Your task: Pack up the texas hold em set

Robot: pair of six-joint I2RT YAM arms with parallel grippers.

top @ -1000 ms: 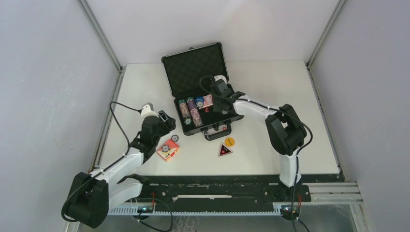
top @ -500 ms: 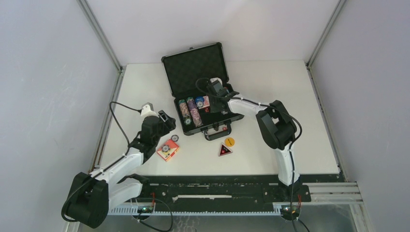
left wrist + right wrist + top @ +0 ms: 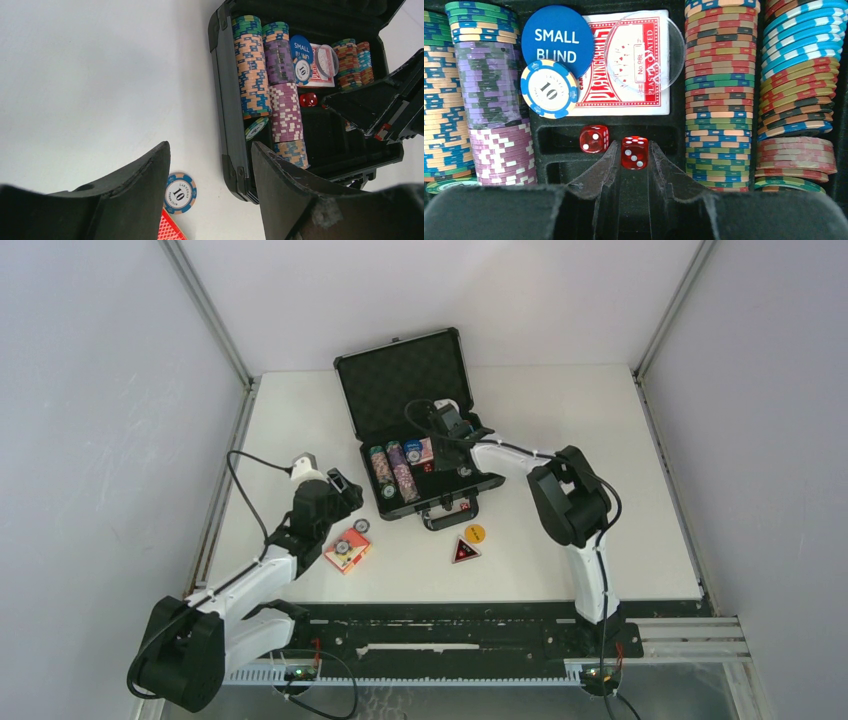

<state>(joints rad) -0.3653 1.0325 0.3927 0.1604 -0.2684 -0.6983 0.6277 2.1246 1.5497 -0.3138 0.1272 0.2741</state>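
The black briefcase [image 3: 400,390] lies open, lid up, with rows of multicoloured poker chips [image 3: 392,472], a red card box [image 3: 624,60] and a blue "SMALL BLIND" button [image 3: 557,36] in its foam. My right gripper [image 3: 447,445] is down in the case, and in the right wrist view it [image 3: 633,148] is shut on a red die [image 3: 634,155]. A second red die [image 3: 594,138] lies just to its left. My left gripper [image 3: 335,502] is open and empty above the table, left of the case. Below it lie a loose "10" chip [image 3: 179,192] and a red card box [image 3: 347,551].
A yellow dealer button [image 3: 475,533] and a dark triangular piece with red [image 3: 464,551] lie on the table in front of the case. The case handle [image 3: 447,516] juts toward me. Grey walls close in left, right and behind.
My right arm's elbow has swung left and the gripper has shifted slightly left and deeper into the case. The left arm has not moved.
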